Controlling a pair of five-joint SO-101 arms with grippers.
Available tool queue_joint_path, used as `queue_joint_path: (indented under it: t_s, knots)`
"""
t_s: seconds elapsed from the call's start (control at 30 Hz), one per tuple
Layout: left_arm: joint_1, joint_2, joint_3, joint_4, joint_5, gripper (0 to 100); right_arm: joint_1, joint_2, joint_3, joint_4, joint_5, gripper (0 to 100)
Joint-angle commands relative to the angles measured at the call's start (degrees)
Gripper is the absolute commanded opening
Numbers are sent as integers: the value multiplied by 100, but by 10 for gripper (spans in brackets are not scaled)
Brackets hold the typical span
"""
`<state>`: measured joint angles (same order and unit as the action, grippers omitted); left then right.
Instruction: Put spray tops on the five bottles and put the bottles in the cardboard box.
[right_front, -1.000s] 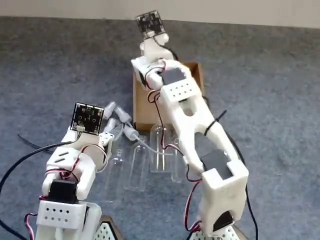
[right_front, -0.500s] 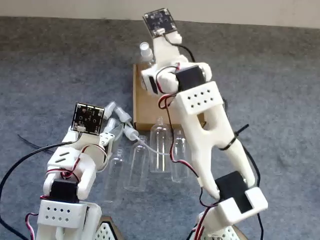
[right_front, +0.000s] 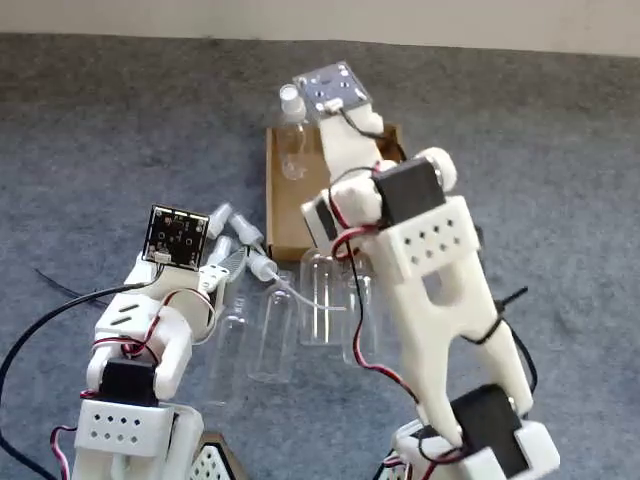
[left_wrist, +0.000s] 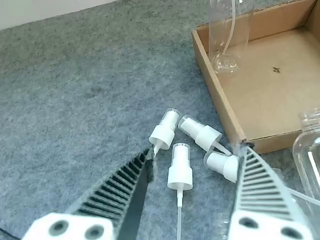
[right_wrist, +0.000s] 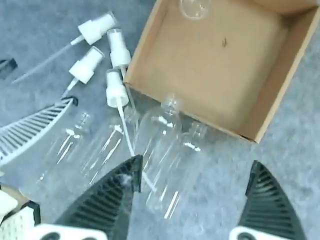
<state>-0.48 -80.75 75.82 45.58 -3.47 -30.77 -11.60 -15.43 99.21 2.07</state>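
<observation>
At box (right_front: 285, 215) far-left corner: one topped bottle (right_front: 292, 135) upright, clear of both hands. Right hand (right_wrist: 196, 165) jaws apart, above four bare bottles (right_wrist: 155, 135) lying just before box. Left hand (left_wrist: 196, 154) jaws apart, over four loose tops (left_wrist: 180, 167) on bench (right_front: 560, 200).

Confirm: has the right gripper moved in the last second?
Yes: the right gripper pulled back across the cardboard box toward its base, leaving the standing bottle.

My tool (right_wrist: 195, 171) hangs spread wide above four clear bottles (right_wrist: 156, 134) lying beside the cardboard box (right_wrist: 225, 75), spray tops (right_wrist: 86, 66) nearby.
</observation>
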Motion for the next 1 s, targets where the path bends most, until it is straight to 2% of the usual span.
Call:
queue_joint_path:
  t_s: [0.0, 0.23, 0.4, 0.57, 0.97]
  knots:
    - [-84, -22, -22, -158, -18, 245, -22, -681, 963, -22, -44, 270]
    - [-84, -22, -22, -158, -18, 245, 22, -2466, 4092, -1473, -62, 270]
    - [-84, -22, -22, -158, -18, 245, 251, -3116, 5719, -2633, -88, 270]
    - [-75, -22, -22, -158, -18, 245, 602, -3116, 6492, -3327, -88, 270]
    - [-66, -22, -22, -158, -18, 245, 576, -3108, 7459, -4523, -422, 270]
